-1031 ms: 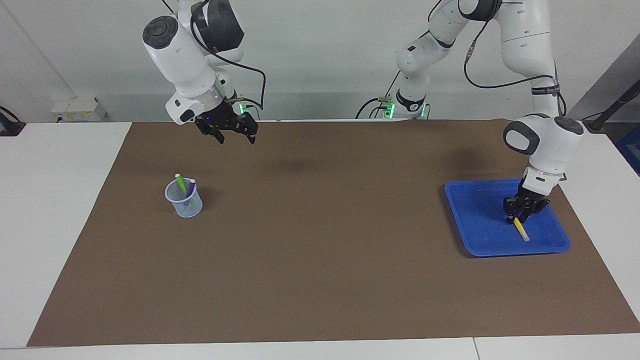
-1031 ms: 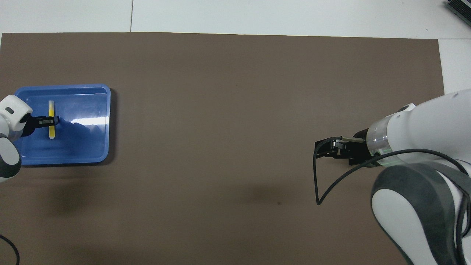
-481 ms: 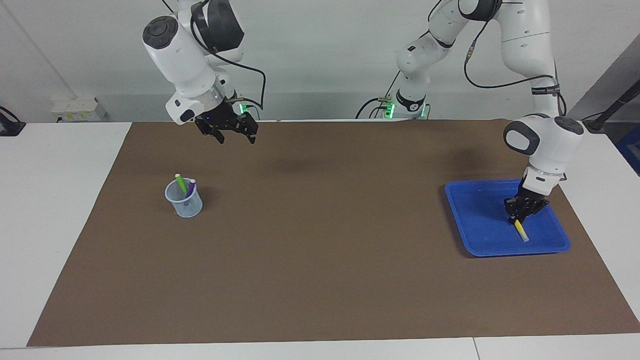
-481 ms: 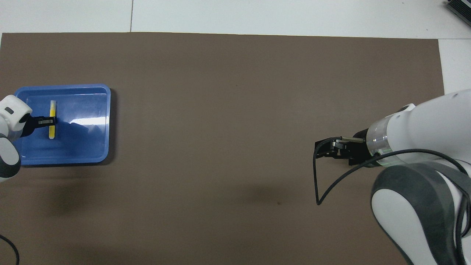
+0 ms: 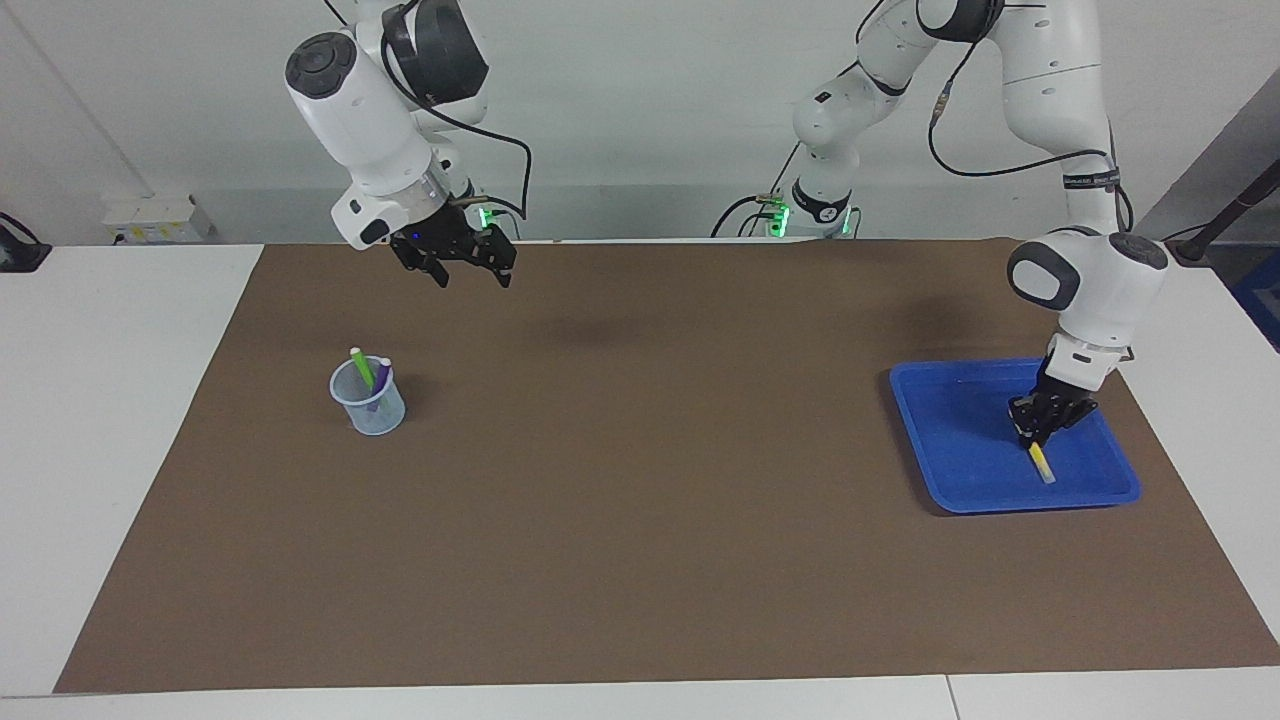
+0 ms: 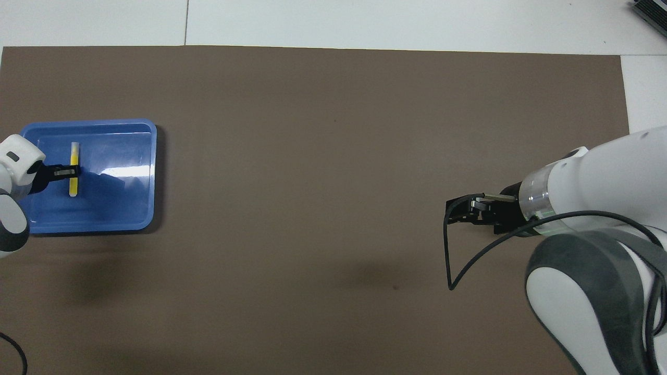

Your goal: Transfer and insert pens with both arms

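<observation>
A yellow pen lies low in the blue tray at the left arm's end of the table. My left gripper reaches down into the tray and is shut on the pen's middle. A green pen and a purple pen stand in a clear cup at the right arm's end. My right gripper hangs open and empty over the brown mat near the robots' edge. In the overhead view the right arm hides the cup.
A brown mat covers most of the white table. A black cable loops down from the right wrist. A white socket box sits at the table's edge near the right arm's base.
The left gripper's fingers have closed on the yellow pen in the tray. The right arm has not moved.
</observation>
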Controlling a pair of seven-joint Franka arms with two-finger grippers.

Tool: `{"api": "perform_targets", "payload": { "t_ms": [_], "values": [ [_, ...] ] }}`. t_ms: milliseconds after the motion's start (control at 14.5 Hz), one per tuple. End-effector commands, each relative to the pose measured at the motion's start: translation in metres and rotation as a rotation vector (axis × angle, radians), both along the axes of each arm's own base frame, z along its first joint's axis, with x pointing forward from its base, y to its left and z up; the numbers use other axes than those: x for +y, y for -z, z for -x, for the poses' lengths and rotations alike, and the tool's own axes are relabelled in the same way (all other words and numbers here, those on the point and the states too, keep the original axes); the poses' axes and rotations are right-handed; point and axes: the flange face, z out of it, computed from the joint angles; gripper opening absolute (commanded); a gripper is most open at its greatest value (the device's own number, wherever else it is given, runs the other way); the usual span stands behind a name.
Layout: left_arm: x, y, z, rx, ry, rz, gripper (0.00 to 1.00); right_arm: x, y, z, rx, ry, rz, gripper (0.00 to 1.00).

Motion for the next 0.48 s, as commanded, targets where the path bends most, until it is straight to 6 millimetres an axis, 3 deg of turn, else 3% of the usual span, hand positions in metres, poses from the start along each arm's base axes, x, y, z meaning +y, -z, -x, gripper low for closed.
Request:
{"api": "perform_targets", "payload": {
  "t_ms": [0, 412],
  "values": [
    [0.0061, 0.0011, -0.0046, -0.013, 0.004, -0.006, 0.13, 0.0006, 0.0005, 0.0012, -0.009, 0.032, -0.026, 1.00],
    [0.0062, 0.0011, -0.0046, -0.013, 0.004, -0.006, 0.07, 0.0006, 0.0005, 0.0012, -0.009, 0.032, -0.026, 1.00]
  ]
}}
